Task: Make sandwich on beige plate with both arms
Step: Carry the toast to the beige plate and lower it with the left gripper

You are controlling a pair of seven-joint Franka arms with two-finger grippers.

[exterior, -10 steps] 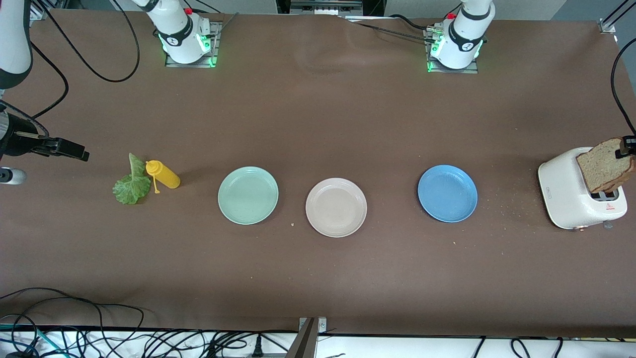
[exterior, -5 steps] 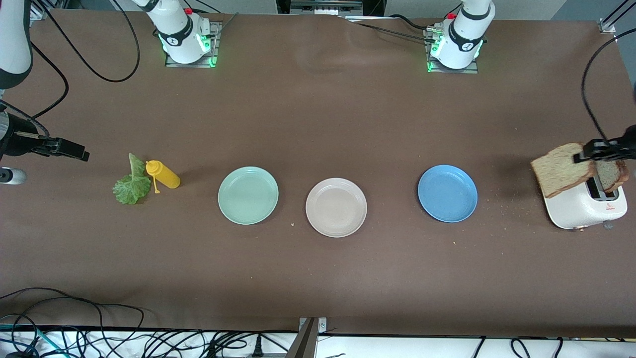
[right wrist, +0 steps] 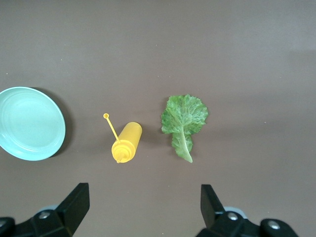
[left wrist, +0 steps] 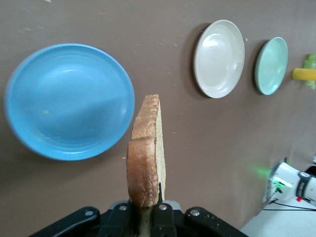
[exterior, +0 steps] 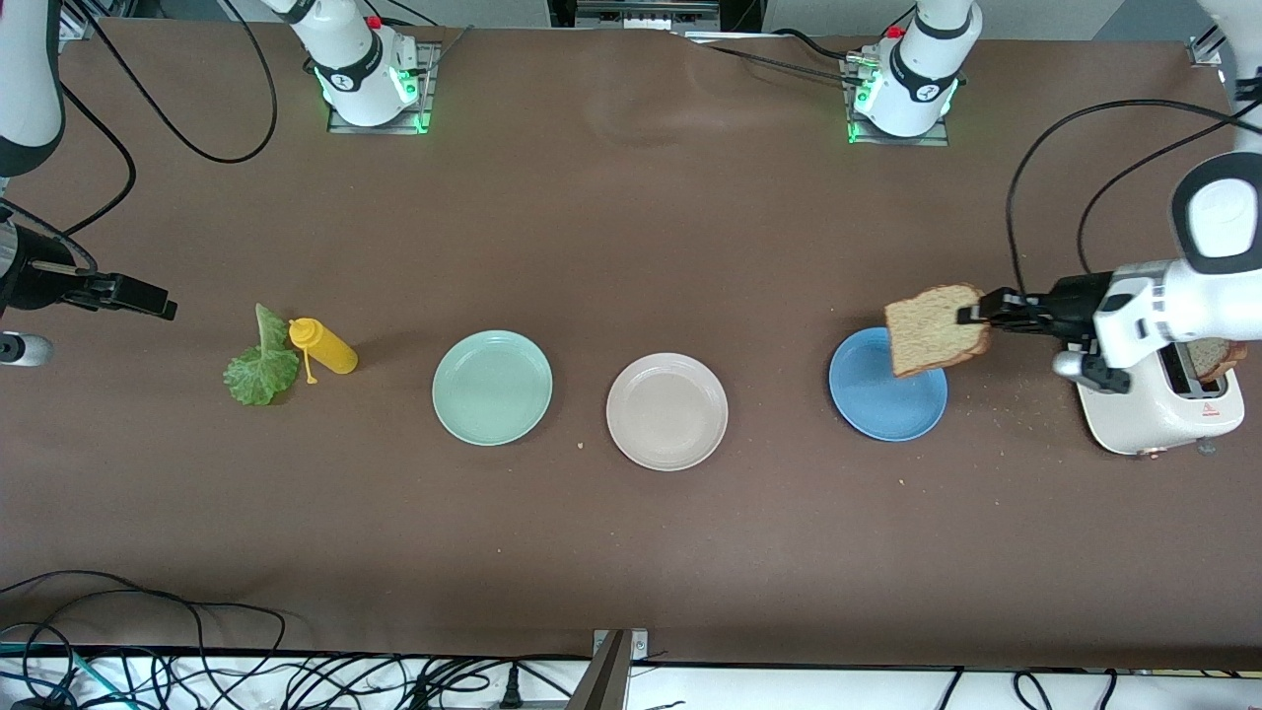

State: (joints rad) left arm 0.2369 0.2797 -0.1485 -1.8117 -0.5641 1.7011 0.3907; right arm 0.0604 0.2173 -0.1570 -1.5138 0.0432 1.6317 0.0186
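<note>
A: One slice of bread [exterior: 935, 329] is in the air, pinched by its crust in the left gripper [exterior: 976, 316], whose jaws are clamped tight on it. It hangs on edge over the rim of the blue plate [exterior: 880, 401].

B: And the second slice?

A: In the toaster [exterior: 1144, 419] near the left arm's end of the table; only a corner of the second slice [exterior: 1215, 357] shows past the arm.

B: Where's the target?

A: The beige plate [exterior: 666, 411] sits bare around the middle of the table, between the blue plate and the green plate [exterior: 492, 387].

B: So which step is this?

A: Carrying the first slice over, I'd judge. Next the arm needs to travel on past the blue plate, turn the slice flat and lower it onto the beige one before letting go.

B: The other arm?

A: The right gripper [right wrist: 143, 205] waits above the right arm's end of the table, jaws spread wide and empty, over the lettuce leaf [exterior: 260, 363] and the yellow bottle [exterior: 325, 346] lying beside it. The lettuce looks like its pick.
</note>
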